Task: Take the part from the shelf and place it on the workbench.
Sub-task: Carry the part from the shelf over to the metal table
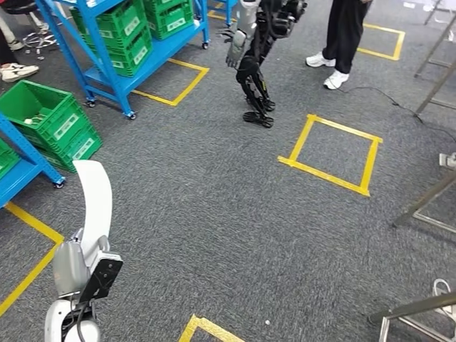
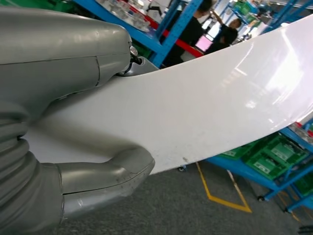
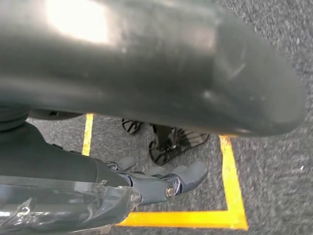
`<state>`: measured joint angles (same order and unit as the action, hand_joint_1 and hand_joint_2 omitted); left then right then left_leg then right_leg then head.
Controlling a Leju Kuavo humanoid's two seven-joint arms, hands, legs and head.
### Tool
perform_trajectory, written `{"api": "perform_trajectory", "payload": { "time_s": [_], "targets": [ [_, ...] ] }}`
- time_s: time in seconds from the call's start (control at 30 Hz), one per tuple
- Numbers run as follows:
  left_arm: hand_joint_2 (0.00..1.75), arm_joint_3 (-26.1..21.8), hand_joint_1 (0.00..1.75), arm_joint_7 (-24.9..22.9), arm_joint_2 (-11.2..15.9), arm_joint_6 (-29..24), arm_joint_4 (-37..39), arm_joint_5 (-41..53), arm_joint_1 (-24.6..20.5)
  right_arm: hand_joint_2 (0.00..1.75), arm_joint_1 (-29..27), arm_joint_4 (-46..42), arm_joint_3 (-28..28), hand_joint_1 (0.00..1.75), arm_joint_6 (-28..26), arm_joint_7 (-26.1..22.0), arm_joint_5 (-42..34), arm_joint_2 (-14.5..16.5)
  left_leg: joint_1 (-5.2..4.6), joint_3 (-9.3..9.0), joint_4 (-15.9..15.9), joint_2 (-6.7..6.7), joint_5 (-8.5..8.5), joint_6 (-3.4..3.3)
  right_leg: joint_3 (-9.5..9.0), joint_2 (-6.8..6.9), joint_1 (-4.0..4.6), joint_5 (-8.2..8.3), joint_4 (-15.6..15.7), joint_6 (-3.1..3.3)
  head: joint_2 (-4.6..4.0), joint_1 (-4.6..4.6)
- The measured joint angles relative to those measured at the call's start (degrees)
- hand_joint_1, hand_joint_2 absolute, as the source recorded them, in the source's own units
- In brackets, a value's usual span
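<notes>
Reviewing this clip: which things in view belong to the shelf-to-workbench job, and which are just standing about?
Part of the job:
- white curved part, held by the left hand
- blue shelf with green crates

Just about:
- second humanoid robot
- person in white shoes
- yellow tape squares on the carpet
- right hand, holding nothing

Open carpet [image 1: 215,214]; second robot [image 1: 258,64] ahead

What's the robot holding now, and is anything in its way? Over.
Left hand grips the white curved part. Right hand hangs empty over the carpet. Ahead: another robot and a person standing.
</notes>
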<state>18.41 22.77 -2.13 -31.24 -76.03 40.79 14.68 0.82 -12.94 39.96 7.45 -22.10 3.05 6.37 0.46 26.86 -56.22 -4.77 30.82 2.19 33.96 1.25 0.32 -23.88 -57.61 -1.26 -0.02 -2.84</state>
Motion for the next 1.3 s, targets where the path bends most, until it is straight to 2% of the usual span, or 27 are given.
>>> {"api": "perform_trajectory", "payload": {
  "time_s": [0.07, 0.13, 0.17, 0.2, 0.23, 0.27, 0.3, 0.37, 0.4, 0.47, 0.5, 0.57, 0.63, 0.67, 0.7, 0.73, 0.77, 0.83, 0.9, 0.97, 1.0, 1.03, 1.1, 1.17, 1.2, 1.23, 1.3],
  "targets": [
    [1.75, -0.09, 1.75, 0.15, 0.04, 0.44, 0.03, -0.04, 0.11, 0.0, 0.21, 0.0, 0.01, 0.0, 0.01, -0.01, 0.39, 0.08, 0.07, 2.7, -5.63, 2.85, 3.37, 0.15, 0.12, -1.19, -0.15, 0.42, 0.44, 0.53, 0.0, 0.35],
    [1.75, -0.25, 1.75, 0.28, 0.07, 0.82, 0.14, -0.12, 0.4, 0.0, 0.39, 0.0, 0.02, 0.0, 0.04, -0.01, 0.74, 0.08, 0.06, 6.76, -13.24, 4.11, 6.39, 0.12, 0.49, -2.59, -0.08, 0.7, 0.45, 0.86, 0.0, 0.52],
    [1.75, -0.38, 1.75, 0.36, 0.09, 0.95, 0.2, -0.24, 0.51, 0.0, 0.38, 0.0, 0.02, 0.0, 0.05, -0.01, 0.86, 0.09, 0.06, 8.01, -15.16, 4.29, 6.43, 0.11, 0.64, -3.34, -0.04, 0.81, 0.42, 0.88, -0.01, 0.52],
    [1.75, -0.56, 1.75, 0.47, 0.1, 1.04, 0.22, -0.39, 0.55, 0.0, 0.3, 0.0, 0.02, 0.0, 0.07, 0.01, 0.96, 0.1, 0.09, 8.3, -15.05, 4.42, 5.29, 0.11, 0.76, -4.11, -0.05, 0.92, 0.35, 0.84, -0.01, 0.52],
    [1.75, -0.77, 1.75, 0.58, 0.09, 1.15, 0.24, -0.56, 0.56, 0.0, 0.22, 0.01, 0.02, 0.0, 0.07, 0.02, 1.06, 0.13, 0.15, 7.61, -13.03, 4.6, 3.29, 0.11, 0.85, -4.85, -0.1, 1.0, 0.22, 0.73, -0.01, 0.52],
    [1.75, -0.97, 1.75, 0.73, 0.09, 1.26, 0.23, -0.78, 0.56, 0.0, 0.16, 0.01, 0.02, 0.0, 0.07, 0.02, 1.19, 0.16, 0.33, 6.14, -9.56, 5.38, 0.9, 0.2, 0.99, -5.62, -0.18, 1.04, -0.03, 0.56, -0.01, 0.55],
    [1.75, -1.15, 1.75, 0.88, 0.08, 1.37, 0.23, -0.92, 0.56, 0.0, 0.19, 0.01, 0.02, 0.0, 0.07, 0.02, 1.32, 0.19, 0.59, 4.65, -6.02, 6.84, -0.74, 0.3, 1.33, -6.37, -0.12, 1.01, -0.51, 0.28, -0.01, 0.59],
    [1.75, -1.38, 1.75, 1.19, -0.01, 1.63, 0.21, -1.18, 0.67, 0.0, 0.38, 0.0, 0.02, 0.0, 0.07, 0.01, 1.6, 0.21, 0.95, 3.11, -1.86, 9.21, -1.89, 0.14, 2.27, -7.67, -0.1, 1.07, -1.37, -0.34, 0.01, 0.66],
    [1.75, -1.44, 1.75, 1.33, -0.05, 1.74, 0.2, -1.24, 0.76, 0.0, 0.38, 0.0, 0.02, 0.0, 0.07, 0.01, 1.72, 0.21, 0.92, 3.14, -1.51, 9.58, -1.61, -0.16, 2.67, -8.18, -0.11, 1.18, -1.5, -0.66, 0.01, 0.72],
    [1.75, -1.65, 1.75, 1.57, -0.13, 1.87, 0.18, -1.5, 0.81, 0.0, 0.01, 0.01, 0.02, 0.0, 0.03, 0.01, 1.85, 0.21, 0.8, 3.28, -1.53, 8.52, -1.82, -1.05, 3.14, -9.11, -0.37, 1.7, -1.06, -1.31, 0.02, 0.75],
    [1.75, -1.75, 1.75, 1.68, -0.18, 1.89, 0.17, -1.64, 0.72, 0.0, -0.22, 0.02, 0.03, 0.0, 0.01, 0.02, 1.88, 0.22, 0.88, 3.27, -1.47, 7.95, -2.02, -1.45, 3.4, -9.06, -0.36, 1.65, -1.2, -1.54, 0.02, 0.75],
    [1.75, -1.9, 1.75, 1.89, -0.37, 1.99, 0.17, -1.83, 0.67, 0.0, -0.3, 0.08, 0.04, 0.0, -0.02, 0.03, 1.97, 0.29, 1.04, 3.35, -1.35, 6.58, -2.36, -2.06, 5.19, -6.88, -0.21, -0.56, -4.87, -1.94, 0.02, 0.32],
    [1.75, -2.13, 1.75, 2.2, -0.49, 2.19, 0.17, -1.87, 0.78, 0.0, 0.05, 0.14, 0.04, 0.0, -0.02, 0.03, 2.19, 0.37, 0.8, 3.47, -1.35, 5.13, -2.43, -2.28, 8.5, -3.59, -0.22, -4.58, -12.5, -2.31, 0.01, -0.09],
    [1.75, -2.32, 1.75, 2.37, -0.49, 2.28, 0.17, -1.88, 0.82, 0.0, 0.19, 0.14, 0.04, 0.0, -0.01, 0.03, 2.35, 0.37, 0.66, 3.49, -1.35, 4.34, -2.39, -2.32, 9.85, -2.62, -0.28, -5.89, -15.67, -2.43, 0.01, -0.1],
    [1.75, -2.55, 1.75, 2.52, -0.5, 2.42, 0.17, -1.87, 0.83, 0.0, 0.23, 0.15, 0.04, 0.0, 0.01, 0.03, 2.54, 0.37, 0.55, 3.46, -1.35, 3.57, -2.33, -2.33, 10.24, -2.04, -0.31, -6.15, -16.99, -2.43, 0.01, -0.11],
    [1.75, -2.75, 1.75, 2.67, -0.55, 2.57, 0.17, -1.87, 0.82, 0.0, 0.22, 0.15, 0.04, 0.0, 0.03, 0.03, 2.72, 0.37, 0.47, 3.38, -1.35, 2.82, -2.24, -2.32, 9.42, -1.59, -0.32, -5.4, -16.02, -2.33, 0.02, -0.11],
    [1.75, -2.86, 1.75, 2.77, -0.62, 2.7, 0.17, -1.86, 0.79, 0.0, 0.2, 0.15, 0.04, 0.0, 0.05, 0.03, 2.85, 0.37, 0.4, 3.24, -1.35, 2.15, -2.11, -2.27, 7.51, -1.06, -0.27, -3.93, -12.96, -2.14, 0.02, -0.12],
    [1.75, -2.99, 1.75, 2.93, -0.83, 2.88, 0.17, -1.86, 0.75, 0.0, 0.31, 0.15, 0.04, 0.0, 0.08, 0.03, 2.98, 0.37, 0.19, 2.91, -1.37, 0.91, -1.76, -1.92, 2.86, 1.15, 0.18, -1.49, -5.22, -1.49, 0.02, -0.1],
    [1.75, -3.13, 1.75, 3.09, -0.98, 2.96, 0.17, -1.86, 0.72, 0.0, 0.48, 0.15, 0.05, 0.0, 0.09, 0.02, 3.09, 0.37, 0.01, 2.73, -1.38, -0.09, -1.49, -1.38, 0.97, 2.21, 0.75, -0.95, -1.79, -0.85, 0.02, -0.05],
    [1.75, -3.24, 1.75, 3.28, -1.15, 3.05, 0.16, -1.84, 0.69, 0.0, 0.42, 0.15, 0.15, 0.0, 0.1, 0.01, 3.27, 0.37, 0.03, 2.6, -1.2, -1.07, -1.37, -0.79, 1.12, 1.05, 1.01, -0.81, -1.53, -0.29, 0.02, -0.03],
    [1.75, -3.3, 1.75, 3.36, -1.22, 3.11, 0.16, -1.82, 0.65, 0.0, 0.31, 0.15, 0.23, 0.0, 0.13, 0.01, 3.39, 0.38, 0.13, 2.58, -1.35, -0.78, -1.06, -0.53, 1.01, 0.45, 0.94, -0.65, -1.17, -0.01, 0.01, 0.0],
    [1.75, -3.38, 1.75, 3.44, -1.28, 3.16, 0.15, -1.79, 0.62, 0.0, 0.25, 0.16, 0.32, 0.0, 0.15, 0.02, 3.5, 0.39, 0.18, 2.96, -2.31, 0.16, -0.26, -0.36, 0.82, -0.12, 0.8, -0.45, -0.75, 0.29, 0.01, 0.09],
    [1.75, -3.59, 1.75, 3.56, -1.32, 3.3, 0.16, -1.74, 0.69, 0.0, 0.35, 0.16, 0.5, 0.0, 0.2, 0.05, 3.69, 0.41, 0.27, 5.57, -7.85, 2.95, 2.81, -0.23, 0.51, -1.33, 0.44, -0.14, -0.18, 0.66, -0.01, 0.39],
    [1.75, -3.88, 1.75, 3.63, -1.34, 3.43, 0.19, -1.73, 0.94, 0.0, 0.6, 0.17, 0.73, 0.0, 0.24, 0.08, 3.8, 0.41, 0.26, 9.57, -15.14, 4.18, 5.47, -0.16, 0.5, -2.76, 0.35, -0.12, -0.17, 0.78, 0.0, 0.57],
    [1.75, -4.05, 1.75, 3.63, -1.34, 3.49, 0.21, -1.73, 1.03, 0.0, 0.63, 0.17, 0.85, 0.0, 0.28, 0.1, 3.84, 0.41, 0.28, 10.79, -16.83, 4.32, 5.33, -0.07, 0.47, -3.55, 0.3, -0.13, -0.21, 0.78, 0.01, 0.61],
    [1.75, -4.19, 1.75, 3.63, -1.34, 3.53, 0.21, -1.73, 1.05, 0.0, 0.6, 0.17, 0.96, 0.0, 0.31, 0.13, 3.85, 0.42, 0.33, 11.02, -16.44, 4.41, 4.04, 0.03, 0.44, -4.36, 0.2, -0.15, -0.29, 0.72, 0.01, 0.59],
    [1.75, -4.32, 1.75, 3.67, -1.36, 3.71, 0.21, -1.72, 1.03, 0.0, 0.51, 0.17, 1.16, 0.0, 0.35, 0.16, 3.85, 0.43, 0.75, 8.82, -10.59, 5.48, -0.45, 0.48, 0.5, -5.94, -0.13, -0.3, -0.76, 0.31, 0.01, 0.62]
  ]
}}
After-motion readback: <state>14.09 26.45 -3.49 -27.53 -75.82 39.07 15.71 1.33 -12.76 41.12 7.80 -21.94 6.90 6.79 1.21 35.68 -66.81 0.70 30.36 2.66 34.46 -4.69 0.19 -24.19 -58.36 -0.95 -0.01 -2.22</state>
